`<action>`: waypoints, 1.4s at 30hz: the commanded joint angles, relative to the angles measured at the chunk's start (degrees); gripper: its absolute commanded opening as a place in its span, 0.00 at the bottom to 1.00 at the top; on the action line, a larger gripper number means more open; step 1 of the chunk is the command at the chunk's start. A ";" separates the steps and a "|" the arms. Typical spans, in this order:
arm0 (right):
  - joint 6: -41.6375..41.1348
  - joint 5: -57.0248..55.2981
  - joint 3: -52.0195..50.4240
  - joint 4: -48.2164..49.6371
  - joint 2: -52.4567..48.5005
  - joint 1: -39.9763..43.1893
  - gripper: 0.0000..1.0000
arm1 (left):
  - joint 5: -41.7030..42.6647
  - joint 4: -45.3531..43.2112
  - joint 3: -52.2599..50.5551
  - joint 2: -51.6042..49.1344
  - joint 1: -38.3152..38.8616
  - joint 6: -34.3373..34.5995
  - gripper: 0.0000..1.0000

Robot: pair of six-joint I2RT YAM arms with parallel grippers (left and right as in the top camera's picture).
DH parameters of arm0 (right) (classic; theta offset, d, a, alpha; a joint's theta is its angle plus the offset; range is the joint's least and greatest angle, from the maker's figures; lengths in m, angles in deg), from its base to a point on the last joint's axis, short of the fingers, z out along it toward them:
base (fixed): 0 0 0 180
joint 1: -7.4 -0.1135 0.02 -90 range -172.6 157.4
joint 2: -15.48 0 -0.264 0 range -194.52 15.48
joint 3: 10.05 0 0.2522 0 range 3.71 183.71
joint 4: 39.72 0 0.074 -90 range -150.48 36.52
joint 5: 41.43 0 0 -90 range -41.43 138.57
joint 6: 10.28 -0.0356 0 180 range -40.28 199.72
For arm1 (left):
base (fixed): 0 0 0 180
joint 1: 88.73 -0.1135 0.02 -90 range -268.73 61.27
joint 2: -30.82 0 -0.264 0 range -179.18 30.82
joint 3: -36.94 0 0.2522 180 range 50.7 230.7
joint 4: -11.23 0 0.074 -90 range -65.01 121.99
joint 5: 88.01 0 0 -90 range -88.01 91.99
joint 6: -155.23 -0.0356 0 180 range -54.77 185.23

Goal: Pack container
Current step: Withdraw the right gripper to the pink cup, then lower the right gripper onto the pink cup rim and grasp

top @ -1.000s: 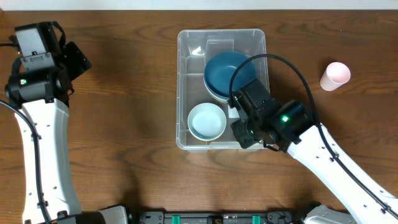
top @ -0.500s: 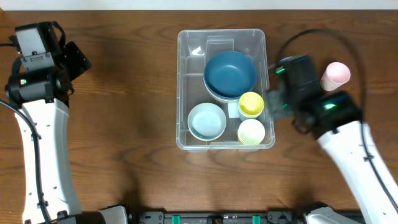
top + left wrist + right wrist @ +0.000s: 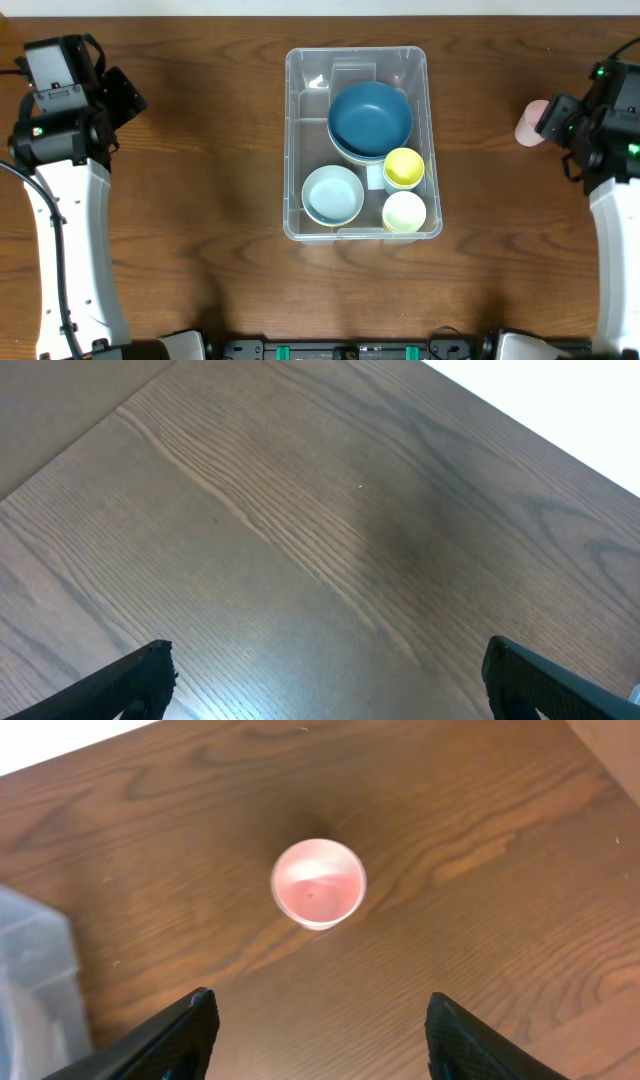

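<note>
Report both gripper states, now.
Left gripper: open, holding nothing.
Right gripper: open, empty, not touching the pink cup.

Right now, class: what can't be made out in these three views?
Overhead: the right arm covers part of the pink cup.
Overhead: the blue bowl hides whatever is stacked under it in the container.
Right wrist: the left edge cuts off the container; only a corner shows.
Left wrist: the bottom edge cuts off the left gripper; only fingertips show.
</note>
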 commanded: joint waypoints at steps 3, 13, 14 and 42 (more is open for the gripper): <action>-2.16 3.39 0.79 3.26 -7.76 3.82 0.73 | -0.90 0.15 1.03 0.39 -0.24 -0.55 0.98; -2.51 5.86 0.79 16.09 -22.97 5.99 0.75 | -0.90 0.15 1.03 0.39 -0.24 -0.55 0.98; -3.06 5.86 0.79 16.70 -23.87 6.03 0.76 | -0.92 0.15 1.03 0.39 -0.24 -0.55 0.98; -4.83 6.08 0.76 16.59 -29.20 7.96 0.01 | -0.90 0.15 1.03 0.39 -0.24 -0.55 0.98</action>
